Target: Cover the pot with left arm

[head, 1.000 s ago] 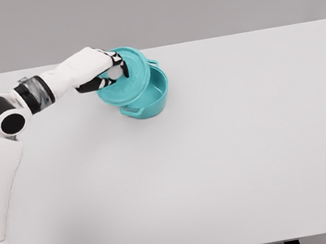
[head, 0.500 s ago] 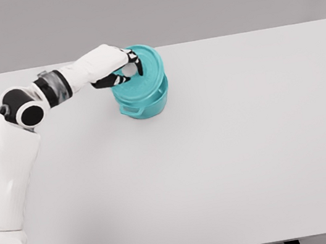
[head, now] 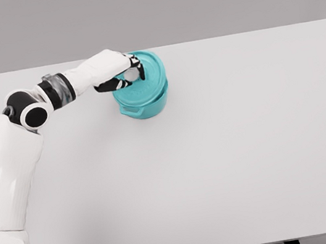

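Observation:
A teal pot (head: 143, 106) stands on the white table (head: 218, 150) at the back, left of the middle. A teal lid (head: 146, 78) lies over its mouth, still tilted up a little toward the far right. My left hand (head: 130, 75) reaches in from the left and is shut on the lid's white knob (head: 132, 75). Its dark fingers (head: 120, 82) curl around the knob above the lid. The inside of the pot is hidden by the lid. No right arm shows.
The table's far edge (head: 230, 35) runs just behind the pot, with a grey wall beyond. My left arm's elbow (head: 27, 113) hangs over the table's left part.
The left hand carried the lid to the right and lowered it from a steep tilt beside the pot to nearly flat on the pot's rim. The elbow rose and moved right.

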